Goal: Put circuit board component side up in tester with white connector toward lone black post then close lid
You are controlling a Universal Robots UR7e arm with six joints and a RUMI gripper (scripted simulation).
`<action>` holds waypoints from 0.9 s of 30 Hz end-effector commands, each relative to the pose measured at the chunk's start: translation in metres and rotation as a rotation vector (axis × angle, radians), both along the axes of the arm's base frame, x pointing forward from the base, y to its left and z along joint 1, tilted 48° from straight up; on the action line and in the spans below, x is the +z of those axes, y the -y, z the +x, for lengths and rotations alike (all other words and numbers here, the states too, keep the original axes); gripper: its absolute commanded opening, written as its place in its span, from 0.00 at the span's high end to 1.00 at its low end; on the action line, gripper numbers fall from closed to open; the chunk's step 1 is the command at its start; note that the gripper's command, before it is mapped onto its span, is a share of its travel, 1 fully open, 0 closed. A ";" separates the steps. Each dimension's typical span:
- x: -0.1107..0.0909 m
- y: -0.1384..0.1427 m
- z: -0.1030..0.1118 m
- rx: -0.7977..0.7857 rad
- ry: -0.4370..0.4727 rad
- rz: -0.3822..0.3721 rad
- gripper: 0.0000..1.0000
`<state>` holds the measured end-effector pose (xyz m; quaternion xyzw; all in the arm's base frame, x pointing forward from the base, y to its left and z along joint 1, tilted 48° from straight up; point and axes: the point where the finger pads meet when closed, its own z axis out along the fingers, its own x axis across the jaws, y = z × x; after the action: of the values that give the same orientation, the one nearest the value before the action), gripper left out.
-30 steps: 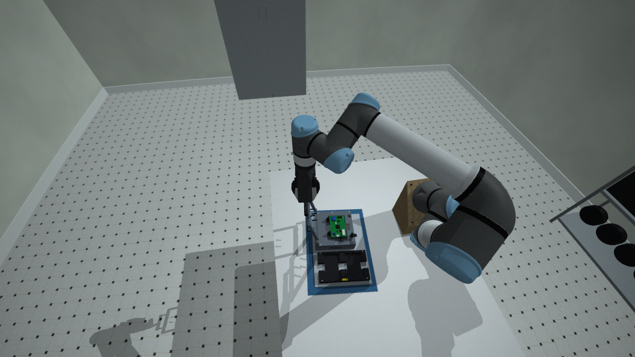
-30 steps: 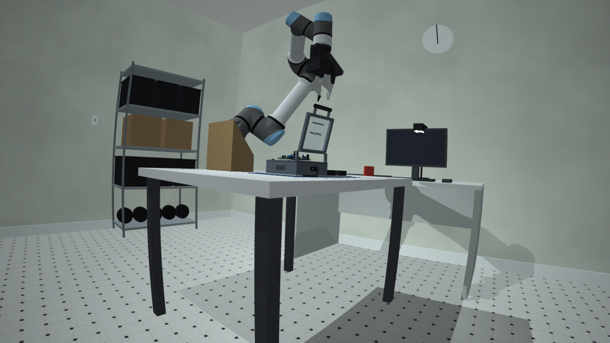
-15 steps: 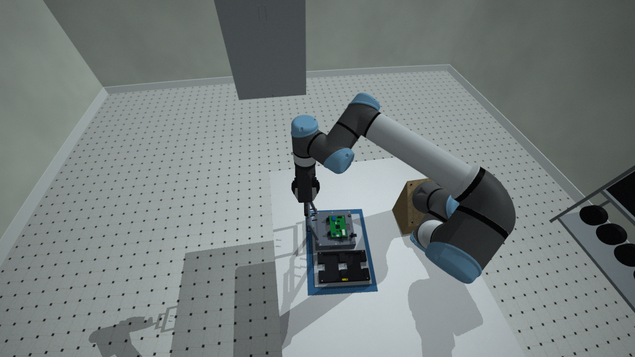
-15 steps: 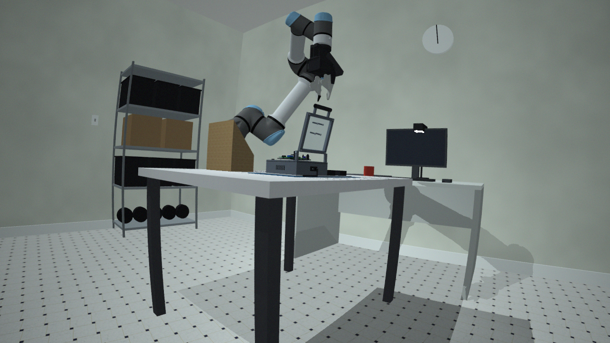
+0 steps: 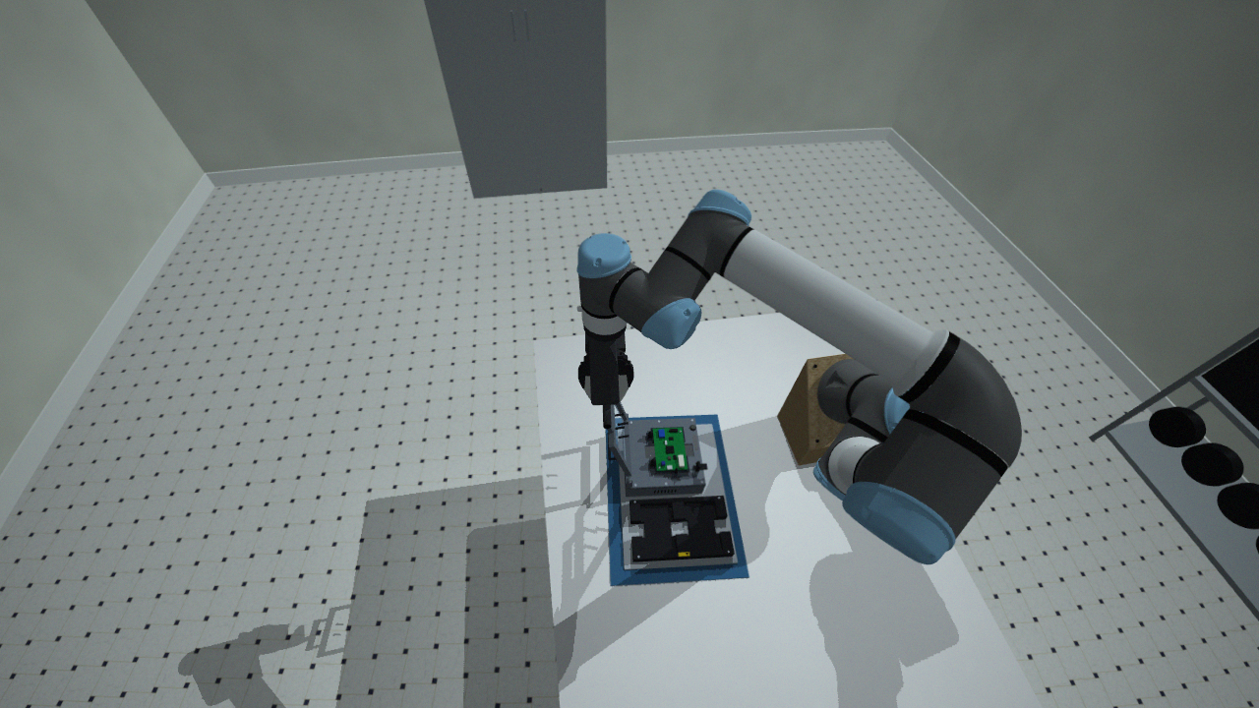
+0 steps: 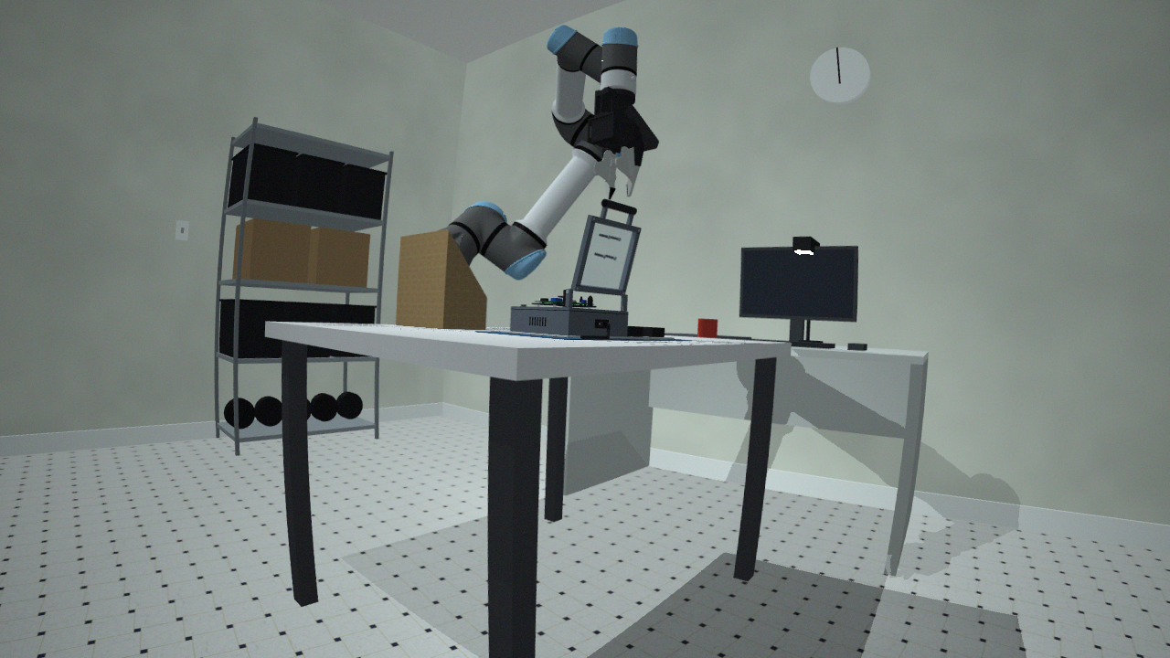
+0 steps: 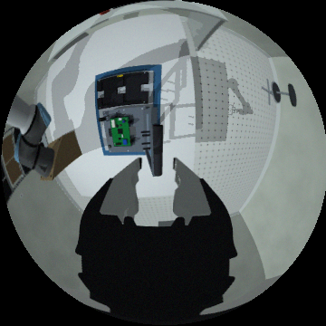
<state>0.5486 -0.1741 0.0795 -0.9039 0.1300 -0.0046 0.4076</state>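
The green circuit board (image 5: 671, 450) (image 7: 120, 131) lies component side up on the grey tester (image 5: 639, 476) (image 6: 539, 321). Its white connector (image 5: 681, 460) (image 7: 113, 122) is at the board corner nearest the lone black post (image 5: 700, 466). The pins and holes are too small to make out. The tester's lid (image 6: 608, 266) (image 7: 158, 145) stands raised, leaning slightly back, with its black handle (image 6: 619, 206) on top. My gripper (image 6: 620, 194) (image 7: 158, 158) is partly open and empty, just above the handle. The black tray (image 5: 655, 539) (image 7: 110, 96) beside the tester holds no board.
Tester and tray stand on a blue mat (image 5: 741, 563) on the white table (image 6: 392, 342). The brown arm stand (image 5: 799, 422) (image 6: 425, 281) is to one side. A red block (image 6: 707, 327) and a monitor (image 6: 798, 281) are beyond the tray, in the exterior view.
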 end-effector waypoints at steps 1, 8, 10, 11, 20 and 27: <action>-0.004 -0.004 0.001 -0.001 0.001 -0.001 0.70; -0.012 -0.013 0.002 -0.001 0.001 -0.001 0.70; -0.013 -0.014 0.002 -0.001 0.001 -0.001 0.70; -0.013 -0.014 0.002 -0.001 0.001 -0.001 0.70; -0.019 -0.020 0.003 -0.001 0.001 -0.001 0.70; -0.020 -0.021 0.004 -0.001 0.001 -0.001 0.70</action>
<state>0.5520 -0.1529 0.0600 -0.9039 0.1301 -0.0046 0.4076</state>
